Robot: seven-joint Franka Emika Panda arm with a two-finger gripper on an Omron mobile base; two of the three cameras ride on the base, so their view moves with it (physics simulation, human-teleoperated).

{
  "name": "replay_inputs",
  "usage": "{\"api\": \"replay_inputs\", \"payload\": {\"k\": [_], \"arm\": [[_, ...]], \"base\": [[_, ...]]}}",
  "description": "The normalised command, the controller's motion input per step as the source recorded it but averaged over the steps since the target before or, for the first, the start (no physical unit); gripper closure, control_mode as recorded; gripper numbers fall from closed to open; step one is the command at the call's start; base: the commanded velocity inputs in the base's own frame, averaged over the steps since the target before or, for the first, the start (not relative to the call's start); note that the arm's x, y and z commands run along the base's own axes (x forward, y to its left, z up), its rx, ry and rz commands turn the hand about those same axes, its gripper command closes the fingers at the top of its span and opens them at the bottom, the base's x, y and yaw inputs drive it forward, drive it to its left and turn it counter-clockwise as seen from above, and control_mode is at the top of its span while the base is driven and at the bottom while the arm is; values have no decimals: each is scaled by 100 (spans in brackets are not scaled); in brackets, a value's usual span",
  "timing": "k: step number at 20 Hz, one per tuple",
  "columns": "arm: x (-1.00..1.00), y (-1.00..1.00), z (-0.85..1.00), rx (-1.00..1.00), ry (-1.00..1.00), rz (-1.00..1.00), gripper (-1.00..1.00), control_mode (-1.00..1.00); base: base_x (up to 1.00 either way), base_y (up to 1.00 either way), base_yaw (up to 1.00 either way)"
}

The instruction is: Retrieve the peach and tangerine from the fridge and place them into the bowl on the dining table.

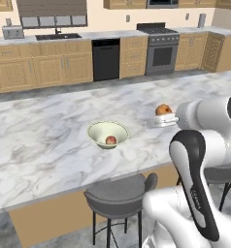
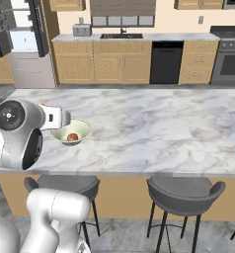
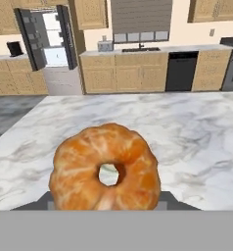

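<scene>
We see the tangerine [image 3: 104,169] covering the gripper's fingertips in the hand view; in the right base view the arm hides part of the bowl [image 2: 72,133].

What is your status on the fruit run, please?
Gripper shut on tangerine, above dining table, short of bowl. Peach already in bowl. Nothing in the way.

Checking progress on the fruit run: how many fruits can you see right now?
2. The peach lies in the bowl on the dining table; the tangerine is held in the gripper above the table.
</scene>
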Motion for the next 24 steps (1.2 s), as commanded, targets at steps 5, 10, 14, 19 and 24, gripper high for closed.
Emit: {"api": "replay_inputs", "payload": {"k": [5,10,14,19,24], "arm": [[29,25,-19,0,4,5,100,-100],[40,4,-9,0,5,4,100,-100],[46,0,-12,0,6,3,100,-100],[45,0,-25,0,5,4,100,-100],[37,3,-43,0,2,3,100,-100]], "base": [[0,0,0],[0,0,0],[0,0,0],[0,0,0],[0,0,0]]}}
